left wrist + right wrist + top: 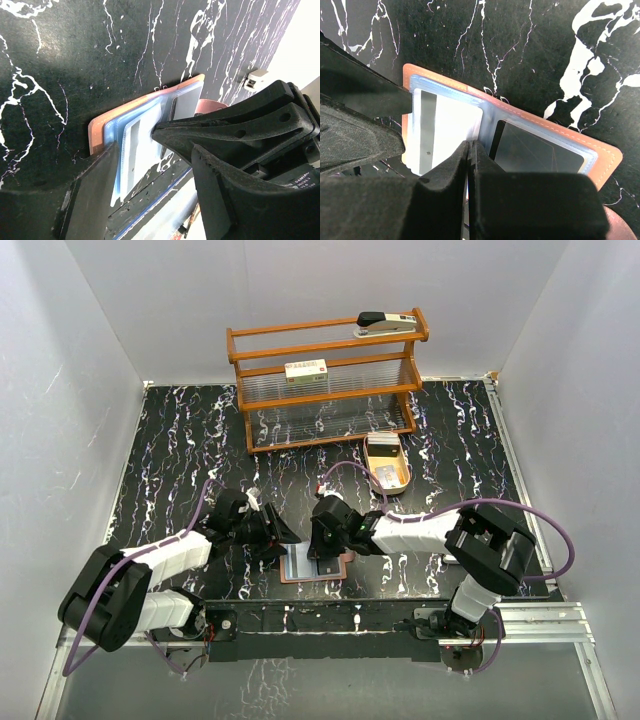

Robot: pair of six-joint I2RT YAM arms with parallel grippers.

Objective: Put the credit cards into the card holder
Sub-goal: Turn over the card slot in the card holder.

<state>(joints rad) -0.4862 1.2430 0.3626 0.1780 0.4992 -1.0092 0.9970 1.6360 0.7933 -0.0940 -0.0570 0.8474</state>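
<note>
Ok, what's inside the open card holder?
In the card holder, a pale card with a dark stripe sits in one clear sleeve. The neighbouring sleeve looks dark; contents unclear. The shut right gripper covers the middle fold.

Counter (pixel 170 460): black, white marble veins. Card holder (pixel 607 160): reddish-brown, clear bluish sleeves. Card (pixel 455 135): white, dark stripe.

Soft, even light falls from above in the overhead view. The white walls are bright, the black marbled table (pixel 180 440) keeps its detail, and the wooden rack (pixel 325 360) casts only a faint shadow. Both wrist views are dimmer. The left gripper (pixel 134 142) and right gripper (pixel 469 150) loom dark and blurred near the lens, and the card holder (pixel 487 115) shows a pale sheen on its clear sleeves. The upper right corner of the left wrist view is blown out white.
</note>
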